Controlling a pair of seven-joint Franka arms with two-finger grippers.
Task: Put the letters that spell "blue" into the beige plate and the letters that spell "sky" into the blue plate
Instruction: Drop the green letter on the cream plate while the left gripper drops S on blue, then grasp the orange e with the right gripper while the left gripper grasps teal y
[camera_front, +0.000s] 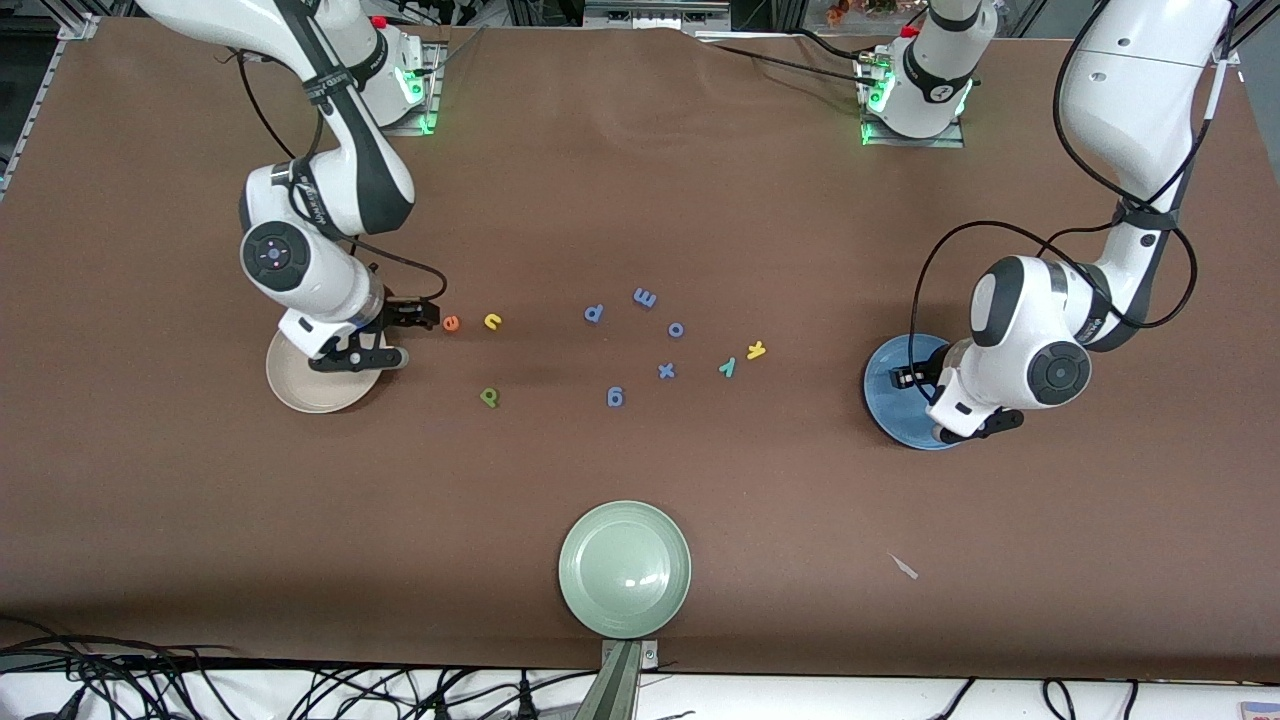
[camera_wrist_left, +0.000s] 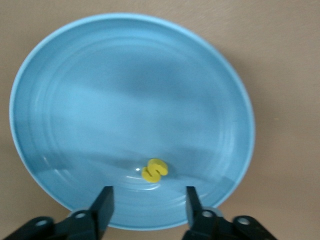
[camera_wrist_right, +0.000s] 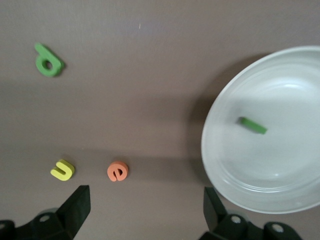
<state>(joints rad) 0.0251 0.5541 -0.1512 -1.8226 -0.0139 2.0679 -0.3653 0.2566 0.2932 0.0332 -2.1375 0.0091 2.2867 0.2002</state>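
The left claw (camera_wrist_left: 147, 205) hangs open and empty over the blue plate (camera_wrist_left: 75, 100), where the yellow s (camera_wrist_left: 154, 170) lies. The right claw (camera_wrist_right: 145, 205), wide open, hovers beside the beige plate (camera_wrist_right: 225, 165) holding the green l (camera_wrist_right: 252, 125), likely for the orange e (camera_wrist_right: 117, 171) nearby.

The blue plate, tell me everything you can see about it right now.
The blue plate is round, shallow and sky-blue, with faint concentric rings and a glossy, ceramic-looking surface. It sits flat on the brown table at the left arm's end. A small yellow s lies inside it, loose. The left pincer hovers over the plate, fingers apart, holding nothing. In the front view the arm covers much of the plate; nothing else shows in it.
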